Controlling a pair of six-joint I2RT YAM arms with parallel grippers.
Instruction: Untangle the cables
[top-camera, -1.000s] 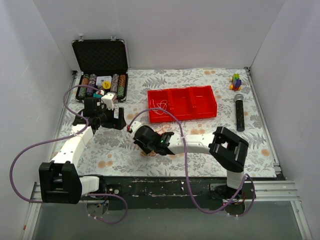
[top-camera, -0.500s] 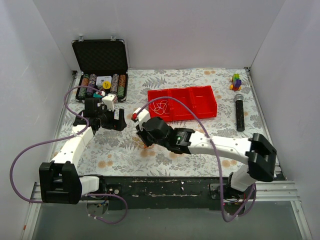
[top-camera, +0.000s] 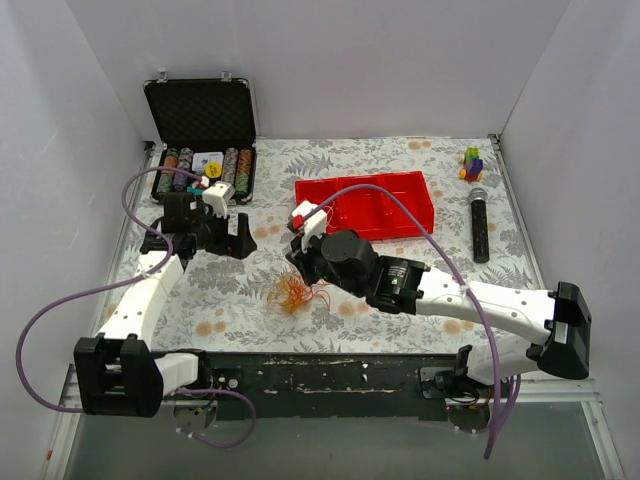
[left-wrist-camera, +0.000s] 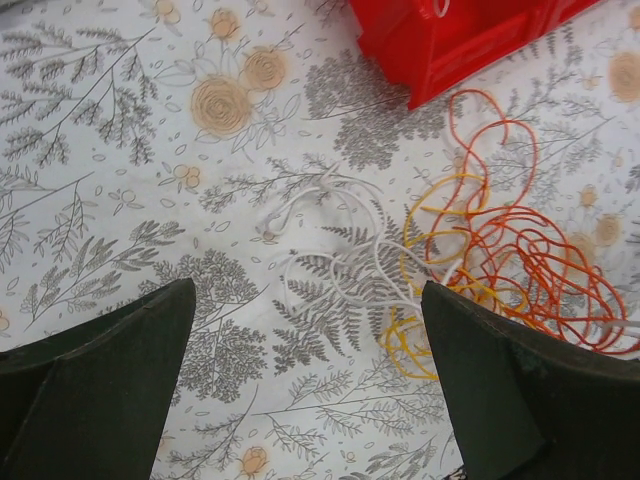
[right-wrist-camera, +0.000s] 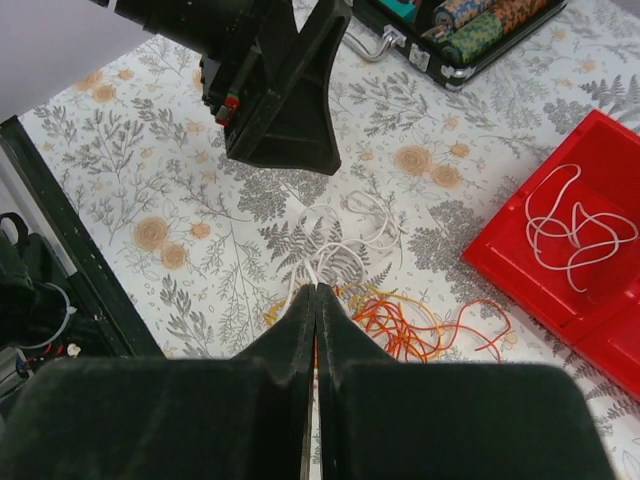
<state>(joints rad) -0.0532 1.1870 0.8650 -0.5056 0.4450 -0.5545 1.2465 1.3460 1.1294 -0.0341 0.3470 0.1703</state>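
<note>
Overhead view: the cables (top-camera: 292, 292), a loose tangle of thin, limp, curling wires, lie on the floral cloth (top-camera: 400, 275) at lower centre of the frame. They sit just below the near-left corner of the tray (top-camera: 408, 205), a glossy red plastic box with three compartments. Left wrist view: red-orange loops (left-wrist-camera: 520, 250) at the right overlap yellow coils (left-wrist-camera: 400, 345), and white strands (left-wrist-camera: 340, 270) spread leftward from them over the grey leaf print. The left gripper (top-camera: 200, 245), left of centre in the overhead view, has its matt black wedge-shaped fingers (left-wrist-camera: 100, 390) spread wide with nothing between them, and stands apart from the tangle. The right gripper (right-wrist-camera: 312, 295) has its flat black fingers pressed together edge to edge. Its tips are raised well above the tangle, but whether a strand is pinched cannot be told. A separate white wire (right-wrist-camera: 575, 225) lies looped in a tray compartment at the right of the right wrist view. At upper left of the overhead view stands an open black case (top-camera: 200, 115) with a foam-lined lid and rows of striped chips (top-camera: 180, 165). A slim black microphone (top-camera: 479, 225) lies right of the tray.
</note>
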